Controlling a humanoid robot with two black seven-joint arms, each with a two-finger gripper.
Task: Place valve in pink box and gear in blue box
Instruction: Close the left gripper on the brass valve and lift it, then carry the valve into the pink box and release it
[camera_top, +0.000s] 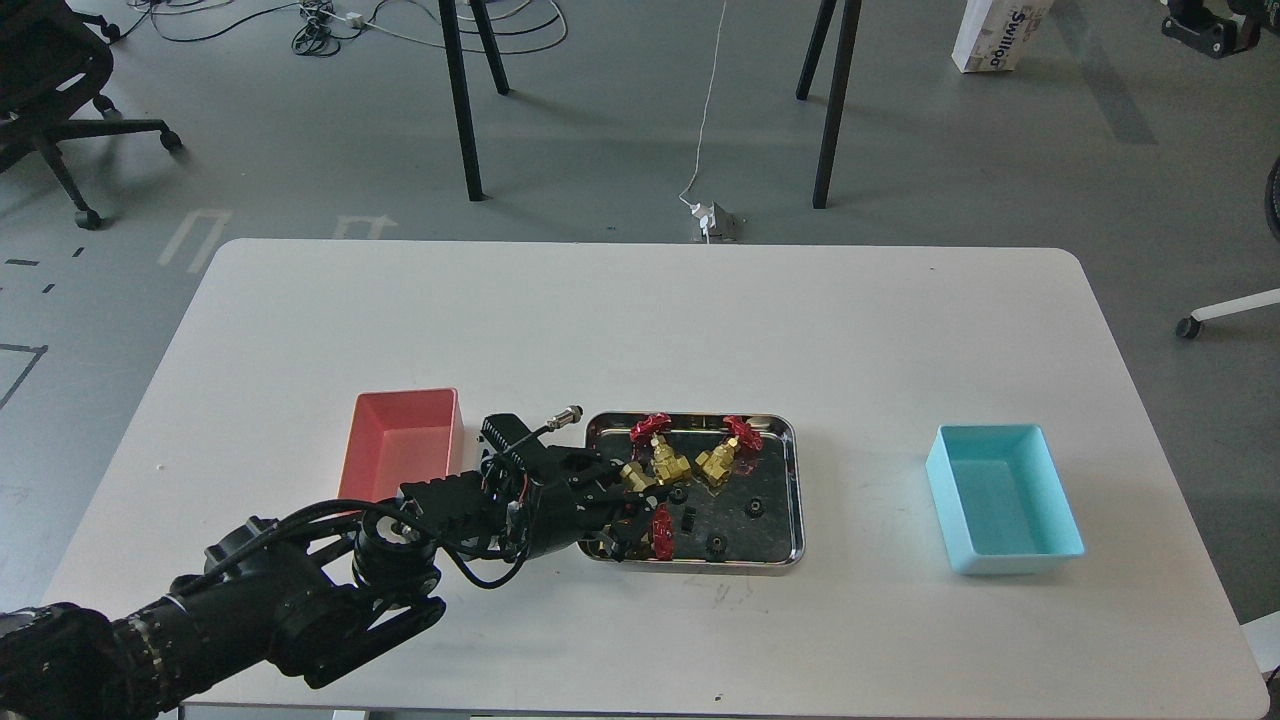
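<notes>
One valve (660, 530) lies at the left hand's (640, 520) fingertips, red wheel upright, pink box (400, 445) to the left of it; its grip cannot be told.

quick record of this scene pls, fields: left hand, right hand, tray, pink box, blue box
left hand: over the tray's near-left corner, at a valve; grip unclear
right hand: not in view
tray: steel, mid-table, holds valves and gears
pink box: left of tray, empty
blue box: right of tray, empty
</notes>
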